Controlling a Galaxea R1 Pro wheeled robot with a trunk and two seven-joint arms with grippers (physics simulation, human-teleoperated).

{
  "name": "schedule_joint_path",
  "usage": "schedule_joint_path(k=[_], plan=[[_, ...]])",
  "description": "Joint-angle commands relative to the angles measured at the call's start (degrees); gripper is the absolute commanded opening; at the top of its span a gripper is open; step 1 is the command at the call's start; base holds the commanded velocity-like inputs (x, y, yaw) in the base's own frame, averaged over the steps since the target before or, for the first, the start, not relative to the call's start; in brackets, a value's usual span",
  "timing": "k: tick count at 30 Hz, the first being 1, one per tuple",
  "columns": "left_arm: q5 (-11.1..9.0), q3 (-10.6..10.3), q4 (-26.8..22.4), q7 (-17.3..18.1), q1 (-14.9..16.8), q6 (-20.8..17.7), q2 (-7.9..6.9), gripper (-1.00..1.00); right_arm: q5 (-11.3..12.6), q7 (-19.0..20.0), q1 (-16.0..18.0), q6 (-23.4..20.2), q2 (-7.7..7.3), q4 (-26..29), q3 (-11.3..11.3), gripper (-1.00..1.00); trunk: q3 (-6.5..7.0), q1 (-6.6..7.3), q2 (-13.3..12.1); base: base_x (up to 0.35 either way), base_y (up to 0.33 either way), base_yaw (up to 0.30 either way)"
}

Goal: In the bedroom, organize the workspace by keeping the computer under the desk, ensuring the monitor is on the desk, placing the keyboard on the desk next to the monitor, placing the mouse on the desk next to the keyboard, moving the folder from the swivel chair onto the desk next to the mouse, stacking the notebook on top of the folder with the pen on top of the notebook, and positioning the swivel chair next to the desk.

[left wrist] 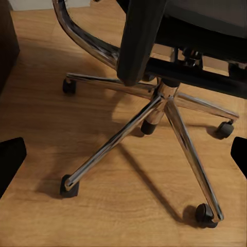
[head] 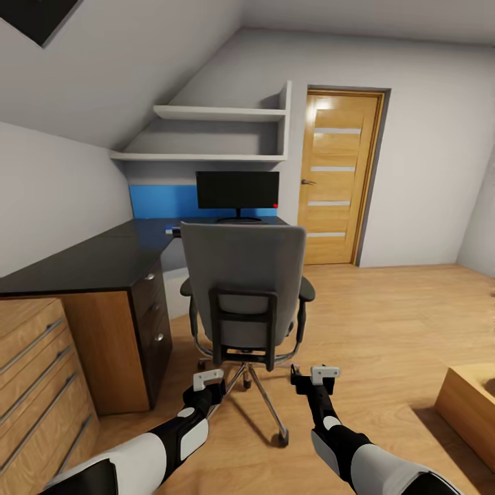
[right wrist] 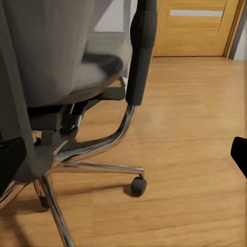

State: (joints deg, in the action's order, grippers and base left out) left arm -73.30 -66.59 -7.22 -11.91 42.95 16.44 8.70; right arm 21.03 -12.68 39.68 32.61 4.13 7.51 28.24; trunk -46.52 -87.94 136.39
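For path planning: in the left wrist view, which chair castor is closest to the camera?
The castor at the end of the long chrome leg; the others sit farther back.

The swivel chair backrest hides the tabletop edge behind it and the lower part of the monitor foot. A small object at the backrest's 10 o'clock corner is mostly covered and cannot be identified.

The light-wood drawer chest is cut off at the head view's 8 o'clock edge; a wooden piece is cut off at 4 o'clock.

In the wrist views, the gripper fingers appear as dark slivers at the frame edges; their spacing cannot be judged. The seat top is partly out of sight.
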Motion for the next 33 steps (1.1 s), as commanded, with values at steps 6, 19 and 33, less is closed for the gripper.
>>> schedule_joint_path(k=[6,19,33], plan=[[-0.26,-0.55,-0.08,-0.44,0.03,0.01,0.00,1.00,0.33,-0.35,0.05,0.09,0.07,-0.04,0.56,1.00,-0.06,0.00,0.03,0.208,0.003,-0.016],[-0.27,-0.56,-0.14,-0.26,0.03,0.49,0.00,1.00,0.17,0.18,0.05,0.07,1.74,-0.96,0.63,1.00,-0.06,0.00,0.03,0.032,0.000,0.000],[-0.10,-0.48,-0.42,-0.70,0.03,0.62,0.08,1.00,0.15,0.22,0.05,0.00,2.18,-1.51,0.67,1.00,-1.15,-1.10,2.03,0.000,0.000,0.014]])
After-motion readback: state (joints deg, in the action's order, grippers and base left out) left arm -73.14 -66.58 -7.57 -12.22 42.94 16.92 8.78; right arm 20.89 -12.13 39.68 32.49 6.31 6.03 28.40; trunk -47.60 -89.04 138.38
